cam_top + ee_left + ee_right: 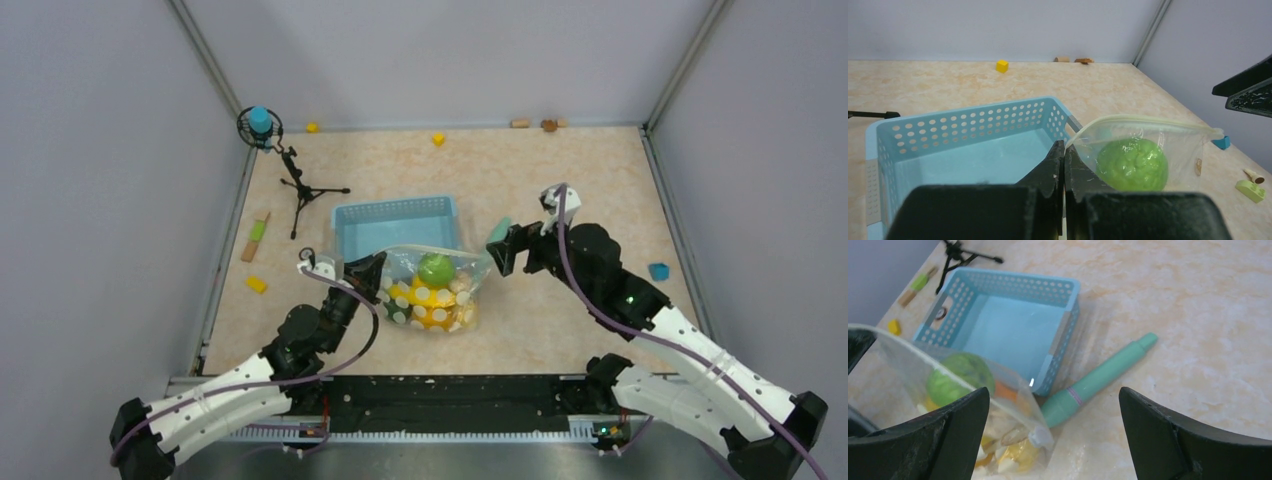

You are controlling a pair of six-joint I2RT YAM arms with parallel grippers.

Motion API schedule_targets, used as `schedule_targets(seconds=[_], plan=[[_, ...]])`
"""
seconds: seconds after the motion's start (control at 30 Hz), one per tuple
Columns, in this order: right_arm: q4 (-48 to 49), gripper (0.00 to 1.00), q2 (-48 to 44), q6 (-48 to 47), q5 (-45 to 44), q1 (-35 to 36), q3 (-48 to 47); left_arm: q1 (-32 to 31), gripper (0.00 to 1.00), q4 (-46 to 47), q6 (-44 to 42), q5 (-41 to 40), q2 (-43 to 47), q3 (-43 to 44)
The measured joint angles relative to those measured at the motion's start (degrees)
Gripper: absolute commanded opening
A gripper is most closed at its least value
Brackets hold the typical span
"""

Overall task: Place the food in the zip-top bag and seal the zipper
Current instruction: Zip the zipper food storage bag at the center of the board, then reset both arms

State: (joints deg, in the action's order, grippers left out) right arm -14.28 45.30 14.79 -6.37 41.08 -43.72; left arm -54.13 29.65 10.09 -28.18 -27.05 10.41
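The zip-top bag (432, 290) lies in front of the blue basket and holds the food: a light green ball (436, 268) on top of yellow and orange pieces. My left gripper (372, 268) is shut on the left end of the bag's rim; the left wrist view shows its jaws (1064, 147) pressed together on the zipper (1148, 120), with the green ball (1132, 164) behind the plastic. My right gripper (503, 250) is open, just above the bag's right end. In the right wrist view it (1053, 390) holds nothing, and the zipper's white end piece (1040, 437) lies below its jaws.
The light-blue basket (395, 225) stands right behind the bag. A teal stick (1098, 380) lies beside the basket under my right gripper. A small tripod (300, 185) stands back left. Yellow blocks (256, 284) and a blue block (658, 271) lie scattered near the walls.
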Motion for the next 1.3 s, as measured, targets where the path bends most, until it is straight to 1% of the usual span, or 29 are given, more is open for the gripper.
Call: schedule_targets(seconds=[0.03, 0.07, 0.1, 0.13, 0.2, 0.23, 0.33, 0.43, 0.5, 0.67, 0.8, 0.9, 1.03, 1.3], plan=[[0.26, 0.99, -0.44, 1.84, -2.21, 0.00, 0.39, 0.00, 0.13, -0.24, 0.68, -0.92, -1.01, 0.59], [0.39, 0.99, -0.81, 3.63, -5.03, 0.00, 0.85, 0.00, 0.26, -0.63, 1.20, -1.57, -1.86, 1.11], [0.28, 0.99, -1.03, 5.31, -8.07, 0.00, 1.20, 0.00, 0.42, -1.29, 1.66, -2.21, -2.58, 1.70], [0.13, 0.99, -1.05, 7.32, -11.96, 0.00, 1.53, 0.00, 0.52, -2.16, 2.51, -3.02, -3.54, 2.60], [-0.26, 0.99, -0.76, 9.79, -17.38, -0.02, 2.05, 0.02, 0.65, -4.04, 3.74, -3.98, -4.74, 4.28], [-0.63, 0.99, -0.50, 10.93, -20.09, -0.02, 2.19, 0.04, 0.69, -4.92, 4.28, -4.26, -5.18, 5.07], [-1.27, 0.99, 0.55, 13.44, -26.36, -0.09, 2.58, 0.09, 0.73, -7.98, 5.73, -4.22, -5.46, 7.10], [-0.79, 0.99, 1.36, 13.84, -30.05, -0.11, 3.13, 0.09, 0.78, -10.91, 7.08, -3.21, -4.79, 8.61], [0.46, 0.99, 1.38, 13.49, -30.91, -0.11, 3.65, 0.09, 0.79, -12.68, 7.96, -2.14, -3.80, 9.05], [2.82, 0.99, 1.57, 12.15, -32.46, -0.11, 3.74, 0.09, 0.80, -19.34, 10.82, 0.70, -0.66, 11.80], [3.04, 0.99, 1.42, 10.58, -32.81, -0.11, 3.98, 0.09, 0.80, -27.98, 14.62, -0.50, 0.24, 19.02], [3.72, 0.99, -0.13, 8.92, -32.79, -0.11, 5.49, 0.09, 0.81, -33.48, 18.10, -3.61, 0.17, 24.96], [4.46, 0.99, -3.41, 8.04, -32.54, -0.11, 7.37, 0.09, 0.81, -41.03, 22.71, -8.41, -0.68, 29.49], [4.90, 0.99, -8.63, 7.78, -33.38, -0.11, 9.51, 0.09, 0.82, -54.82, 30.62, -20.00, -4.35, 31.06]])
